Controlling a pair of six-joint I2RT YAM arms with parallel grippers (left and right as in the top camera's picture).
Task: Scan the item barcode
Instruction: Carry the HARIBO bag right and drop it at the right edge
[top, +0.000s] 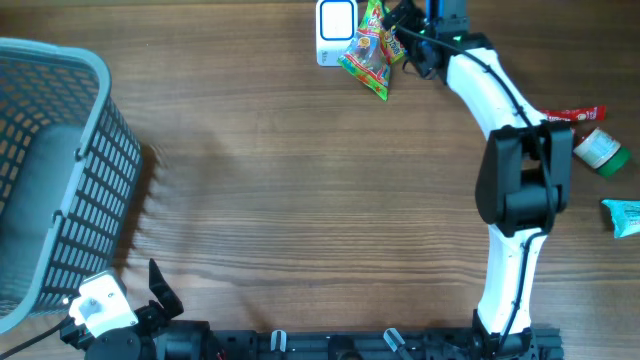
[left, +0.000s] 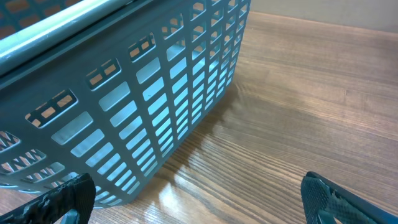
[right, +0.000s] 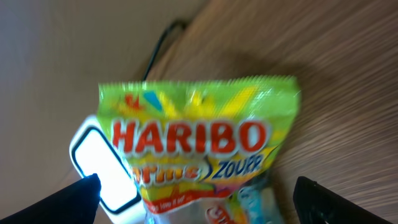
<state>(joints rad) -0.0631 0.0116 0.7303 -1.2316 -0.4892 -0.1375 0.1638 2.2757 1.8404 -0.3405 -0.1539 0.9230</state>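
My right gripper (right: 196, 200) stands wide open, clamping nothing. The Haribo bag (right: 194, 142) sits just ahead of my fingertips (right: 78, 200), at the far edge of the table (top: 300, 180), touching the white scanner (right: 99, 167). My left gripper (left: 199, 200) gapes wide too, empty, raised beside the grey basket (left: 124, 93).
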